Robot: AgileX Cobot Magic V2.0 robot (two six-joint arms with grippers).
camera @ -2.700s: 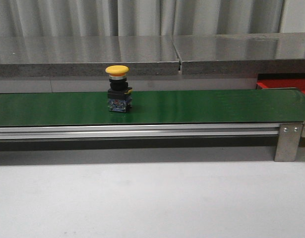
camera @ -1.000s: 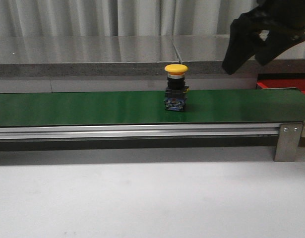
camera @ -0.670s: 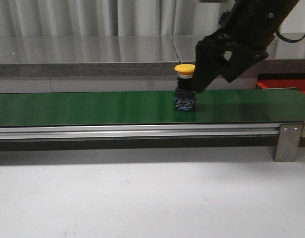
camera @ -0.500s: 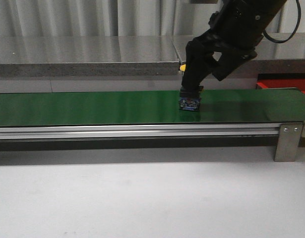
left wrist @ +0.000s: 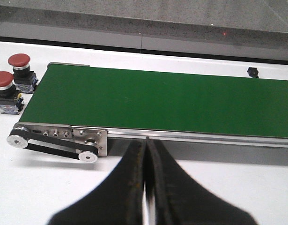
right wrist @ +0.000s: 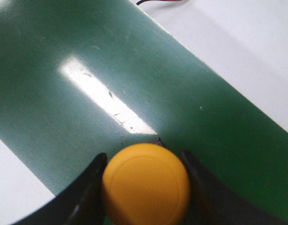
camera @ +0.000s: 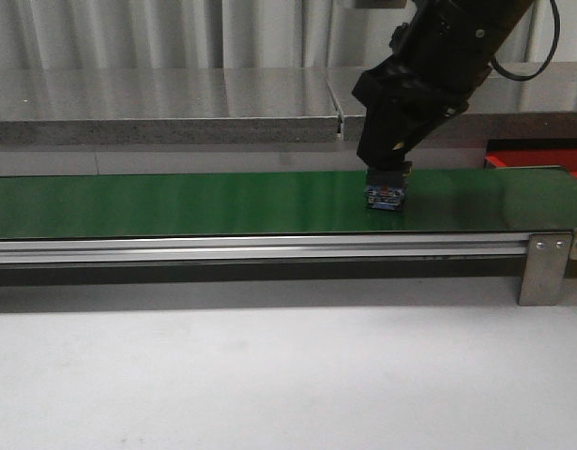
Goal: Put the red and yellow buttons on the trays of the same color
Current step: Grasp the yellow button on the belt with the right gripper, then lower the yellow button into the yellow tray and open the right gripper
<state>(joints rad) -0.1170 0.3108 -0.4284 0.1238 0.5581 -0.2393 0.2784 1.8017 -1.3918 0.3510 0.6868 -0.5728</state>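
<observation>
A yellow-capped button (right wrist: 146, 183) stands on the green conveyor belt (camera: 175, 202). Only its dark base (camera: 385, 196) shows in the front view, below my right gripper (camera: 385, 178). In the right wrist view the right gripper (right wrist: 143, 158) has a finger pressed against each side of the yellow cap, shut on it, with the base still on the belt. Two red-capped buttons (left wrist: 18, 61) (left wrist: 3, 80) stand on the white table beside the belt's end. My left gripper (left wrist: 146, 157) is shut and empty, in front of the belt's frame. A red tray (camera: 541, 159) shows partly at the far right.
The belt's metal frame and end bracket (camera: 543, 267) run along its near side. A grey counter (camera: 175, 103) stands behind the belt. A small black object (left wrist: 252, 72) lies on the table beyond the belt.
The yellow button rode the belt to the right. My right arm came down from the upper right over it, and its fingers now grip the cap.
</observation>
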